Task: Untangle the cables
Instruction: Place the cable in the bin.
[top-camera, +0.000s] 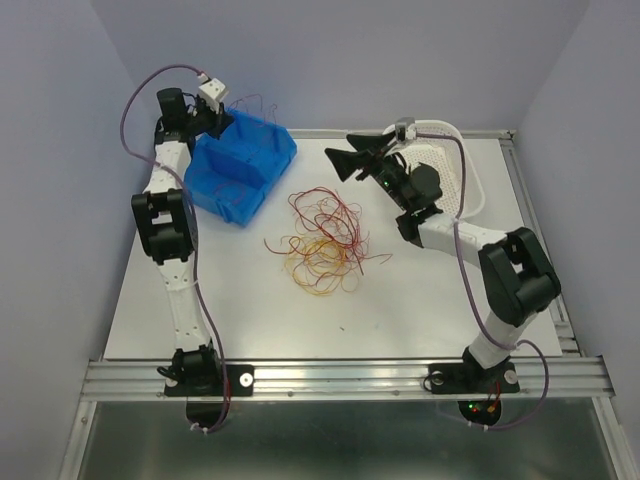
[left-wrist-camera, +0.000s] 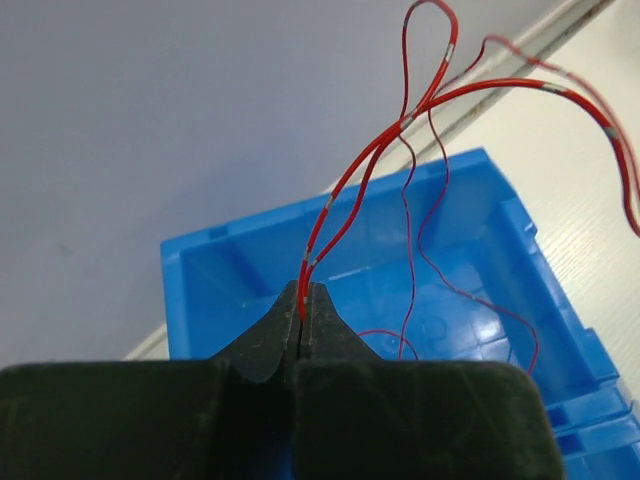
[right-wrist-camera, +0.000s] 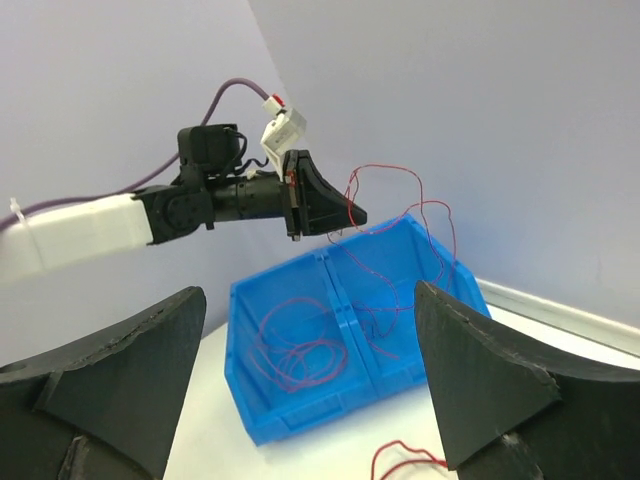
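Observation:
A tangle of thin red and yellow-orange cables (top-camera: 325, 240) lies in the middle of the white table. My left gripper (top-camera: 228, 118) hangs over the blue bin (top-camera: 240, 205) at the back left, shut on red cable strands (left-wrist-camera: 340, 205) that arch up and trail down into the bin's right compartment (right-wrist-camera: 440, 235). In the left wrist view the pads (left-wrist-camera: 318, 300) pinch the strands at their tips. More red loops (right-wrist-camera: 300, 350) lie in the bin's other compartment. My right gripper (top-camera: 338, 162) stands open above the table right of the bin, facing it, with nothing between its fingers (right-wrist-camera: 470, 380).
A white perforated basket (top-camera: 452, 170) stands at the back right behind the right arm. A loose red strand end (right-wrist-camera: 400, 455) lies on the table just below the bin. Mauve arm cables run along both arms. Walls close in on the left and back.

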